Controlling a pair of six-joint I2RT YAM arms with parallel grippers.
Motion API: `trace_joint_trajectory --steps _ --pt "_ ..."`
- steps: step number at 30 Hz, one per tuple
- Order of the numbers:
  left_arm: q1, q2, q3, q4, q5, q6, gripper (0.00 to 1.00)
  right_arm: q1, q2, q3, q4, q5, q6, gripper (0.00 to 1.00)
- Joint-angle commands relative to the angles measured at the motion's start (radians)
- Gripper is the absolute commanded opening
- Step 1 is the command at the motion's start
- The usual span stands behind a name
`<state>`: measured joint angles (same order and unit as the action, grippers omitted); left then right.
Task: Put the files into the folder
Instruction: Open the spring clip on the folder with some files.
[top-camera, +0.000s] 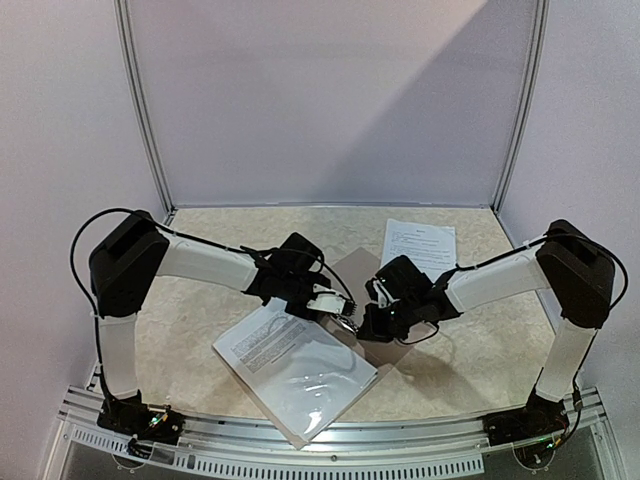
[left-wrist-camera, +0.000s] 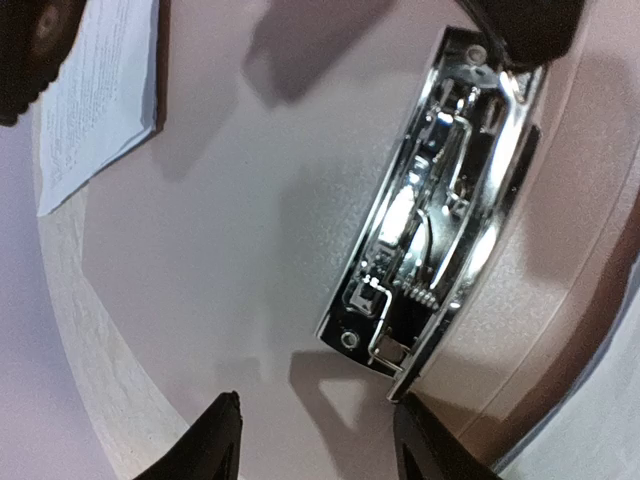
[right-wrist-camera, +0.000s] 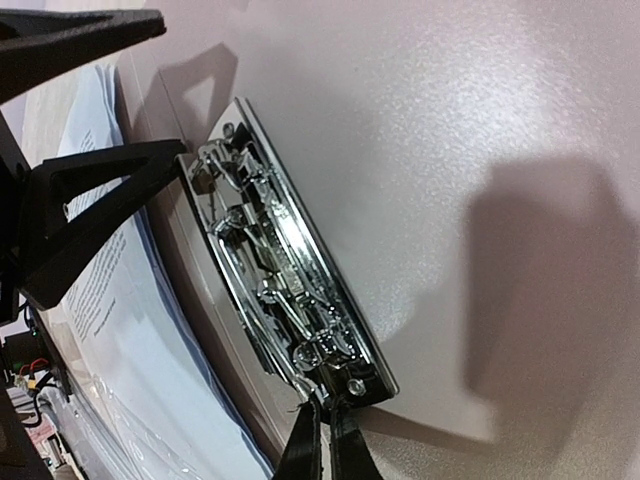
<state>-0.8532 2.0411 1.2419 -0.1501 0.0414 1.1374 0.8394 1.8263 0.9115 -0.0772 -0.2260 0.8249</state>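
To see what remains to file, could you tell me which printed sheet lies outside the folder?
The lone sheet at the back right, flat on the bare table; the other pages lie on the open folder's left half.

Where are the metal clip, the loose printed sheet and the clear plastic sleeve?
metal clip (left-wrist-camera: 425, 215), left wrist view, middle of its shiny mechanism.
loose printed sheet (top-camera: 420, 243), top view, middle of the page.
clear plastic sleeve (top-camera: 312, 385), top view, its glossy near part.
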Motion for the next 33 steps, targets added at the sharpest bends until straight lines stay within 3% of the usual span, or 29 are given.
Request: trace_joint_trajectory --steps 1,5,16,24,33 --pt "-0.023 0.083 -0.086 -0.224 -0.005 0.021 0.54 -0.037 0.069 -0.037 -0.191 0.289 0.013 0.00" --pt "-0.022 0.076 -0.074 -0.252 0.026 0.013 0.54 -0.038 0.060 0.028 -0.189 0.251 -0.037 0.00" --pt "0.020 0.082 0.197 -0.412 0.251 -0.092 0.51 -0.066 0.062 0.005 -0.032 0.037 -0.031 0.01" --pt "0.039 0.124 0.233 -0.363 0.237 -0.130 0.46 -0.073 0.039 -0.006 0.026 -0.018 -0.018 0.02" --pt "0.052 0.160 0.259 -0.373 0.232 -0.100 0.33 -0.075 0.024 0.016 0.111 -0.105 -0.004 0.05"
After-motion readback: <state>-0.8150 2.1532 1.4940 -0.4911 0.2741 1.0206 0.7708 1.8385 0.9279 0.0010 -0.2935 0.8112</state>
